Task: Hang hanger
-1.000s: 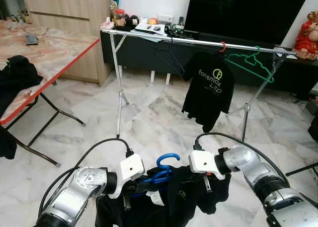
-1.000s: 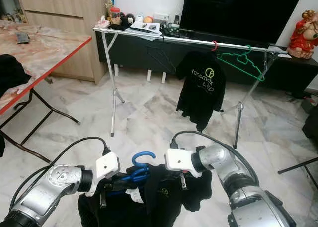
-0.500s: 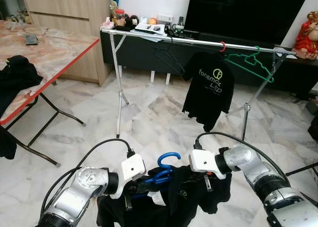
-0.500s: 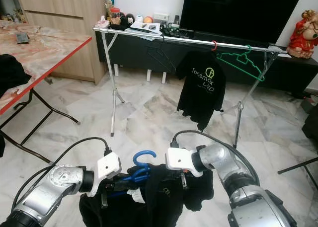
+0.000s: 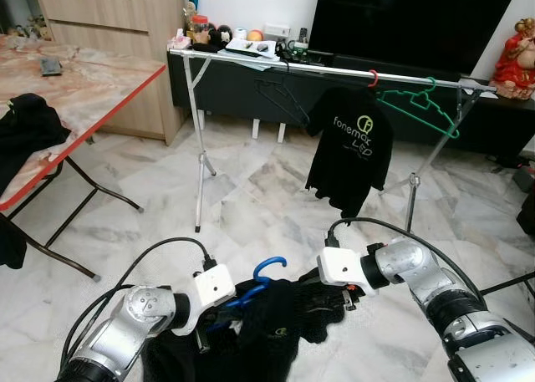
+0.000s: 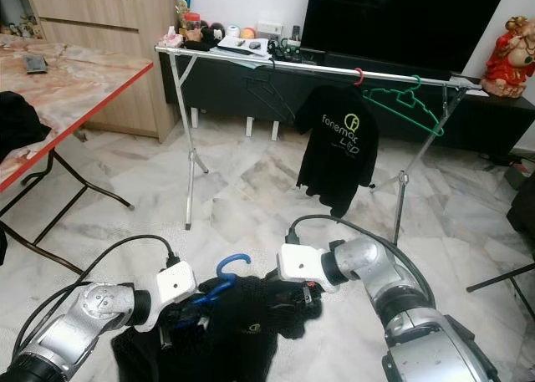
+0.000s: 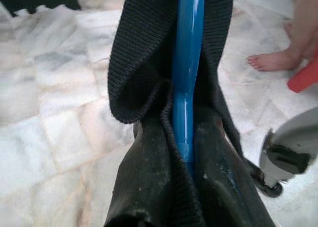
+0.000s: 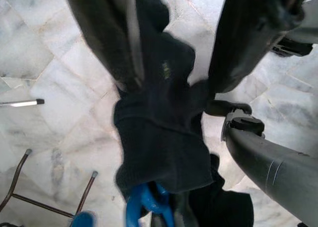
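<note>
Nearest the robot, the left gripper holds the blue hanger by one arm, fingers closed around it with a black shirt bunched about the arm; the left wrist view shows the blue arm running straight through the collar. Just to the right of it, the right gripper pinches a fold of the same shirt, fingers closed on cloth.

The hanger looks light and stiff, smooth plastic that could slip or twist in a loose grip, so the neck just below the hook seems the best hold. The shirt is soft and limp; it will likely sag and slide off one shoulder unless it is supported while lifted. Nothing here appears fragile.

Below both grippers lies a pale marble floor, hard and probably slick. Ahead of them stands a metal clothes rack, its rail carrying a hung black printed shirt, a green hanger and a dark empty hanger. Off to the left is a red-edged folding table; behind the rack, a low cabinet and a large television. A person's bare foot shows in the left wrist view.
</note>
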